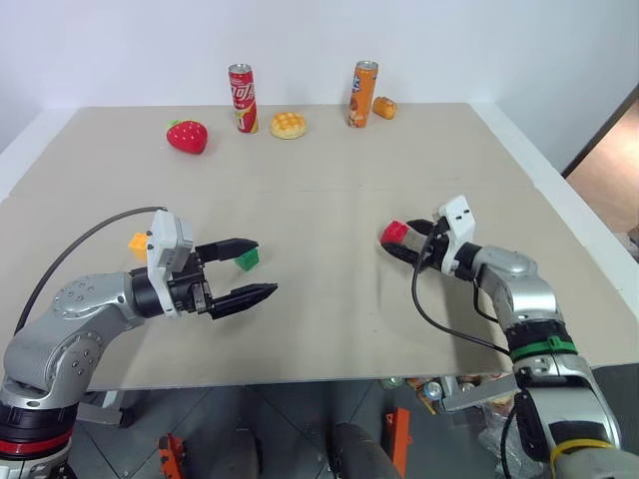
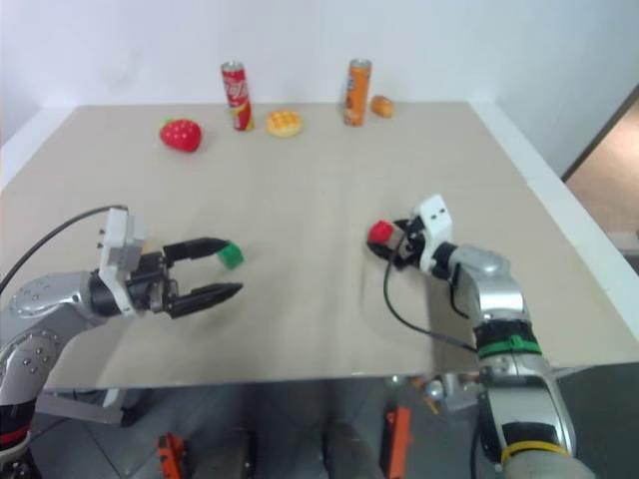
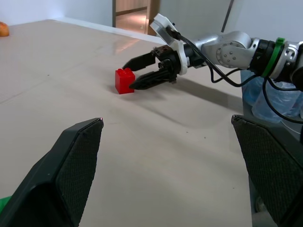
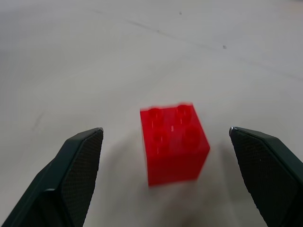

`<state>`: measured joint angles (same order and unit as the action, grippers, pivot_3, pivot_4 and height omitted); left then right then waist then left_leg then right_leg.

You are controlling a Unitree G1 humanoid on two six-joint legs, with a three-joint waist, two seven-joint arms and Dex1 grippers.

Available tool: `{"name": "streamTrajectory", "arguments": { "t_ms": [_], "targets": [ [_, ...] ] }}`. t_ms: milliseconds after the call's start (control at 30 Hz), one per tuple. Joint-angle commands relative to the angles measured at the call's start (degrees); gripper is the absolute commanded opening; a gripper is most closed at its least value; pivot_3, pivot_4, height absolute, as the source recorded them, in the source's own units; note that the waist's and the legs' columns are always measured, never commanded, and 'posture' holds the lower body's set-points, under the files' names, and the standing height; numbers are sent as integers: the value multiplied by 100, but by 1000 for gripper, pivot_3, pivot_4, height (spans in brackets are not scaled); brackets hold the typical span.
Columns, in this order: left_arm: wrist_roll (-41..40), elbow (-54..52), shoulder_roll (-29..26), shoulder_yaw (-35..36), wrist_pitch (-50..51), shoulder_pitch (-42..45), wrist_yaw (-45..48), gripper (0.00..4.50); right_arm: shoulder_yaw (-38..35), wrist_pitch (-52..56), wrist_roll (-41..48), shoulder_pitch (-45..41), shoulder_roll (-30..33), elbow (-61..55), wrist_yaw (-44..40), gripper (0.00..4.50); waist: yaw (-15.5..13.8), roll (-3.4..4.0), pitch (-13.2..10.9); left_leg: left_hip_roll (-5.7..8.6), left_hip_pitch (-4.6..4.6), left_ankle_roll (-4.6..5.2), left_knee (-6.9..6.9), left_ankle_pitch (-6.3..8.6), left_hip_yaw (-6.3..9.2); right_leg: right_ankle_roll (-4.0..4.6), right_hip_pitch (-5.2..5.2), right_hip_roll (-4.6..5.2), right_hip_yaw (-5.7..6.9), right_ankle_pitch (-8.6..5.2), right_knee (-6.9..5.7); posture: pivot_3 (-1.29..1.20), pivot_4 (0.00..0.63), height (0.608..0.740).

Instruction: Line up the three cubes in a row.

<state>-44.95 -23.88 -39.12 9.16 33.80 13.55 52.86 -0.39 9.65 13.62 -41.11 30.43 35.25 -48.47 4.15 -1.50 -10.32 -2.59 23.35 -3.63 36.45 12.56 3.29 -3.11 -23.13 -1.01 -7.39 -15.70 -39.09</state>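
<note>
Right gripper (image 4: 165, 142): jaws wide, small red studded plastic cube (image 4: 174, 144) between fingertips, untouched | Left gripper (image 1: 245, 271): jaws wide, small green plastic cube (image 1: 247, 259) just beyond; yellow-orange plastic cube (image 1: 138, 242) behind wrist

Both arms are silver-grey metal with white camera housings at the wrists, black two-finger grippers and looping black cables; the right arm (image 1: 519, 299) wears a green band.
</note>
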Motion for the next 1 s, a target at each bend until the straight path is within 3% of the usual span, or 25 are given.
{"name": "streamTrajectory", "arguments": {
  "t_ms": [33, 100, 200, 300, 333, 533, 800, 1000],
  "targets": [
    [-10, -149, 31, 94, -91, 29, -106, 4500, -65, -234, -22, -195, -105, 171, -176, 4438, 8, 0, 0, 0, 0, 0, 0, 0, 0, 0, 0, 0, 0, 0, 0, 0, 150, 740],
    [-26, -157, 42, 139, -93, -14, -161, 4500, -44, -263, -42, -167, -149, 159, -257, 4438, 8, 0, 0, 0, 0, 0, -1, 0, 3, 0, 0, 0, 1, 0, 0, 0, 150, 740],
    [-34, -173, 17, 244, -118, -147, -219, 4500, -79, -254, -57, -22, -100, 97, -324, 3635, 11, 1, 0, 0, 1, 0, -2, 0, 3, -1, 0, 0, 1, 0, 0, 0, 150, 740],
    [-34, -168, 8, 292, -146, -216, -258, 4500, -137, -213, -26, 38, -47, 37, -355, 3635, 11, 1, -1, 1, 2, 0, -2, 0, 5, -1, 0, 1, 2, 0, 0, 0, 150, 740],
    [-31, -165, 6, 295, -155, -225, -262, 4500, -149, -204, -15, 43, -43, 31, -355, 3023, 12, 1, -1, 1, 1, 0, -1, 0, 4, -1, 0, 1, 2, 0, 0, 0, 150, 740],
    [-51, -133, 45, 278, -148, -125, -330, 4500, -184, -296, -14, -10, -99, 144, -330, 1235, 22, 1, -1, 0, -1, 2, 1, -1, 4, 3, 0, -2, 2, 4, -2, 0, 150, 740],
    [-554, -108, -77, 637, 160, -139, -368, 4500, -233, 106, 210, 17, -25, -134, -594, 1237, 22, 1, -1, 0, 0, 1, 0, -1, 4, 2, 0, -1, 2, 4, -1, 0, 150, 740],
    [-1016, 298, -715, 1147, 614, -321, 144, 4500, 450, 1089, 549, 312, 431, -1936, -2063, 1237, 30, 12, -7, -1, 0, 1, -4, -1, 5, -4, -2, -2, 4, -1, -3, 0, 150, 740]
  ]
}}
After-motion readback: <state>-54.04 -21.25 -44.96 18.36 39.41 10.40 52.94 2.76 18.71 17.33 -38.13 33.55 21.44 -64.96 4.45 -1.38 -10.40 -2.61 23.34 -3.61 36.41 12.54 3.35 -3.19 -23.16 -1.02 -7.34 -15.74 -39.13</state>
